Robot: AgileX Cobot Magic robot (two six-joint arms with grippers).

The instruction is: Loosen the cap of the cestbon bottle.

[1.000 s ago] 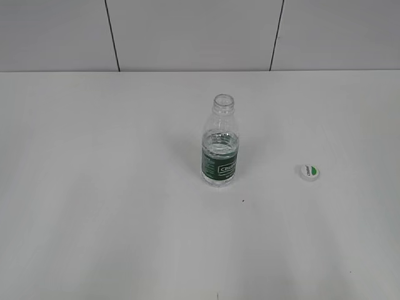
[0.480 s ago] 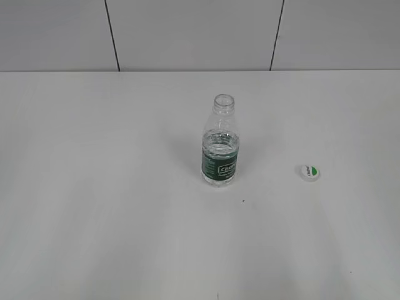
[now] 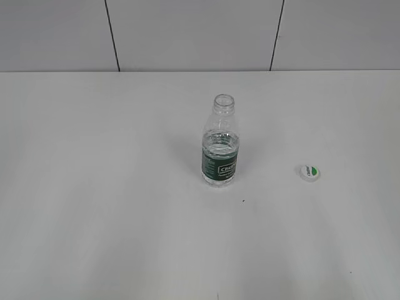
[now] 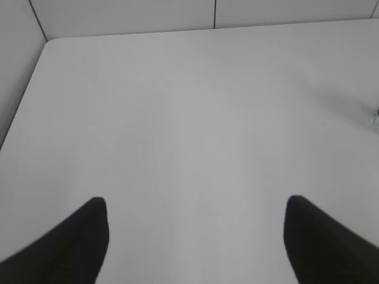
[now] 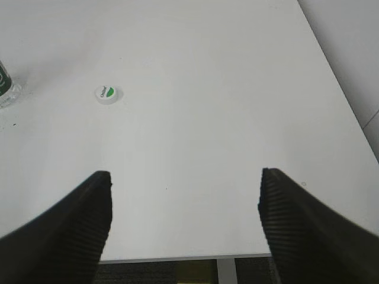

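Observation:
The cestbon bottle (image 3: 220, 147) stands upright at the middle of the white table, its mouth bare with no cap on it. A sliver of it shows at the right edge of the left wrist view (image 4: 375, 120) and at the left edge of the right wrist view (image 5: 6, 86). The cap (image 3: 309, 172), white with a green patch, lies flat on the table to the bottle's right; it also shows in the right wrist view (image 5: 106, 93). My left gripper (image 4: 195, 204) is open and empty, far left of the bottle. My right gripper (image 5: 185, 177) is open and empty, near the table's front edge.
The white table (image 3: 94, 187) meets a grey panelled wall (image 3: 187, 31) at the back. Its front edge and a leg show in the right wrist view (image 5: 225, 269), its right edge (image 5: 337, 83) too, and its far left corner (image 4: 47, 44) in the left wrist view. A tiny dark speck (image 3: 243, 200) lies near the bottle.

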